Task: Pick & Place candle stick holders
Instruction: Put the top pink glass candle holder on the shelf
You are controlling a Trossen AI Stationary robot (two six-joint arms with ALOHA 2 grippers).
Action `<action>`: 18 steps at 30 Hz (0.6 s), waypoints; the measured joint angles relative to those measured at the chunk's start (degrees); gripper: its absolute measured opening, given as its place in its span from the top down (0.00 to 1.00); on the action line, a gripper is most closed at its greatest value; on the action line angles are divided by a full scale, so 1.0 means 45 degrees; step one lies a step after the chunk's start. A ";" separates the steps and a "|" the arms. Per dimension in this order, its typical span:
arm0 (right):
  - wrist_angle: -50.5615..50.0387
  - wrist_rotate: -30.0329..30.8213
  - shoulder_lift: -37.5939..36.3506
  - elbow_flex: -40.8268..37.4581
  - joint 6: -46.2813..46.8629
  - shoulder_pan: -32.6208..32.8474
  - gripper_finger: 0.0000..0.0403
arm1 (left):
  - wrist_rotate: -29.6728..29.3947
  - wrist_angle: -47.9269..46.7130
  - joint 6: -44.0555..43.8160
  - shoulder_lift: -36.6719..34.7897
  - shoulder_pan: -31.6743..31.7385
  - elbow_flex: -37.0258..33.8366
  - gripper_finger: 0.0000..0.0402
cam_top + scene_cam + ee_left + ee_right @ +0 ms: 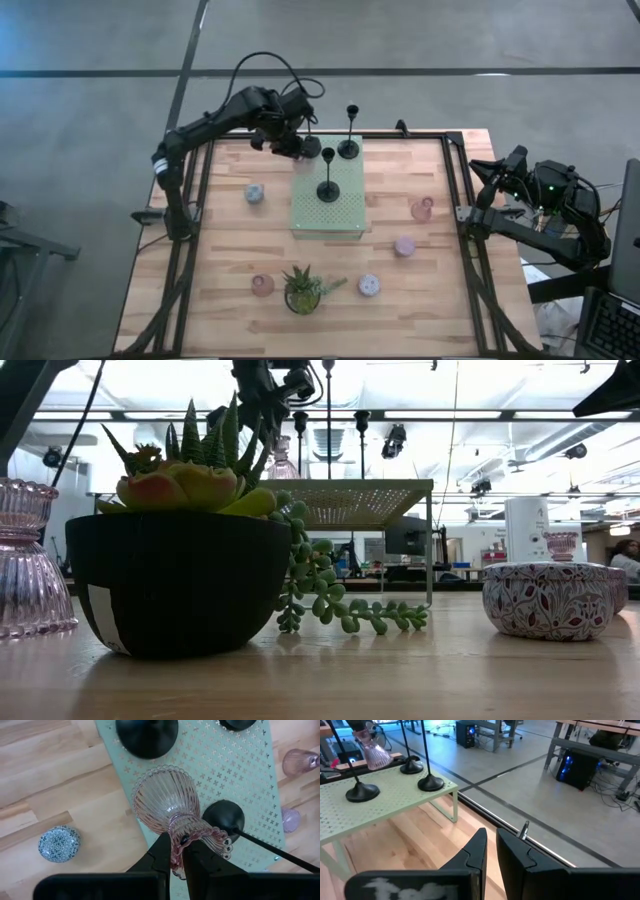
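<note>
Currently left end effector (pixel 177 851) grips pink ribbed glass holder (pixel 167 802) above green perforated shelf (pixel 240 775); right end effector (pixel 491 842) closed, at table's right edge.

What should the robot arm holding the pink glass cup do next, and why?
Probably lower it a little. The left gripper is shut on the ribbed pink glass candle holder, held over the pale green perforated metal shelf, between the black disc bases already standing there. The right gripper waits, shut, at the table's edge.

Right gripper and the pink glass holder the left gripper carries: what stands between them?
In the right wrist view, black candlestick holders stand on the green perforated shelf between the right gripper and the pink glass holder.
</note>
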 joint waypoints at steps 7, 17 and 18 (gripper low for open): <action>0.0000 0.0000 0.0000 0.0000 0.0000 0.0000 0.92 | -0.0003 0.0119 0.0254 0.0279 -0.0049 -0.0005 0.93; 0.0000 -0.0005 0.0000 0.0000 0.0000 0.0002 0.92 | 0.0015 0.0087 0.0252 0.0522 -0.0054 -0.0010 0.93; 0.0000 -0.0005 0.0000 0.0000 0.0000 0.0002 0.92 | 0.0016 0.0067 0.0244 0.0521 -0.0054 -0.0010 0.93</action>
